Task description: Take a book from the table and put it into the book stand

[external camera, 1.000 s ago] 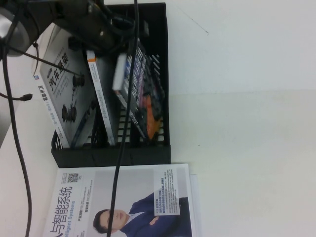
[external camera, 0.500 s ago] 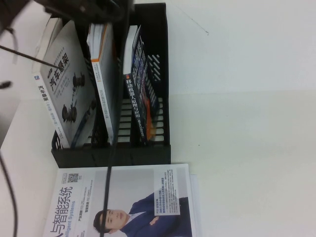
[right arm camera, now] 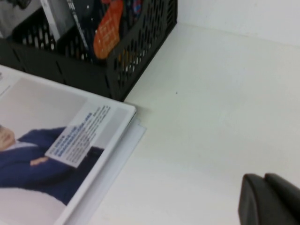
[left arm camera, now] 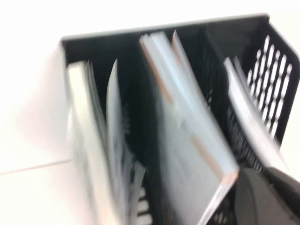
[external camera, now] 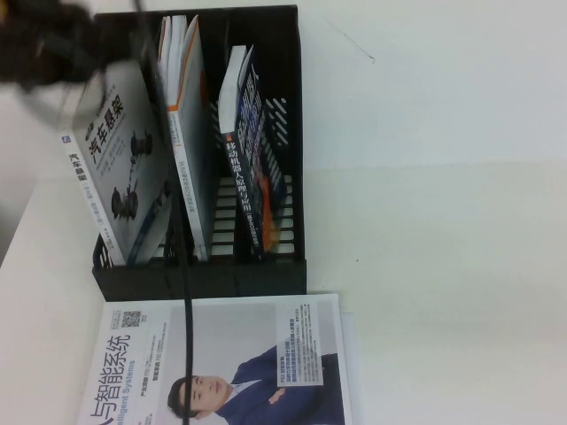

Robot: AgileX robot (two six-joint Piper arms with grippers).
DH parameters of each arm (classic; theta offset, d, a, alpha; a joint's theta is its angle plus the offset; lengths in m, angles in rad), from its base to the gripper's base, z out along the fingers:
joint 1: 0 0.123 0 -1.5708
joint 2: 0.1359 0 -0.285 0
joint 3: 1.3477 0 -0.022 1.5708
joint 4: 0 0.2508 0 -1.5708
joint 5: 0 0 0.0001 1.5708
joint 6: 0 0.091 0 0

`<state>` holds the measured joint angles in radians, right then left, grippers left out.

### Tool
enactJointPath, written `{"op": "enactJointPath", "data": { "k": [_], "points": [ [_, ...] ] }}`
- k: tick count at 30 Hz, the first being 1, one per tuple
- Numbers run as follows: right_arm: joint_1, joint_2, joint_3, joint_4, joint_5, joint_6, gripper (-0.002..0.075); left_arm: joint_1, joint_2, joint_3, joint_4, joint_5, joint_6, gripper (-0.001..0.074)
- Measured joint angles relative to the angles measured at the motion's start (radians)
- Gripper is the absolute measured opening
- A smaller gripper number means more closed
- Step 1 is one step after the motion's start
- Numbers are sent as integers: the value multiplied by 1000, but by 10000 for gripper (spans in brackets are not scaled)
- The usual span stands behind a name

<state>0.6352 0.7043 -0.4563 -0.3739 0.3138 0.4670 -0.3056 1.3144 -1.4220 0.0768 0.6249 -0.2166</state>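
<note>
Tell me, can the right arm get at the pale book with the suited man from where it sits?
Probably yes. The right gripper, shut, hangs over bare table beside the pale book, which lies flat and uncovered before the book stand. Only a cable crosses its far side; the left gripper is shut, up by the stand.

The left arm point(external camera: 53, 44) is a dark, blurry shape, mostly black with a yellow-orange patch. A thin black cable point(external camera: 184, 257) hangs down from it, long and smooth. The left gripper point(left arm camera: 267, 197) is matte black and rounded. The right gripper point(right arm camera: 269, 199) is also plain black, with two blocky tips side by side.
</note>
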Motion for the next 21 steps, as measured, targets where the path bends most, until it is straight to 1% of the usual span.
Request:
{"op": "enactJointPath", "data": {
  "k": [4,8,11,15,21],
  "points": [
    [0,0,31,-1,-6,0,-2,0,-173,294,4,-177,-5,1],
    [0,0,51,-1,-4,0,-2,0,-321,602,4,-412,-7,1],
    [0,0,55,-1,25,6,-2,0,-400,762,4,-557,-7,1],
    [0,0,55,-1,105,30,-2,0,-465,882,15,-673,-7,1],
    [0,0,55,-2,243,75,-2,0,-475,923,19,-697,-7,1]
  ]
}}
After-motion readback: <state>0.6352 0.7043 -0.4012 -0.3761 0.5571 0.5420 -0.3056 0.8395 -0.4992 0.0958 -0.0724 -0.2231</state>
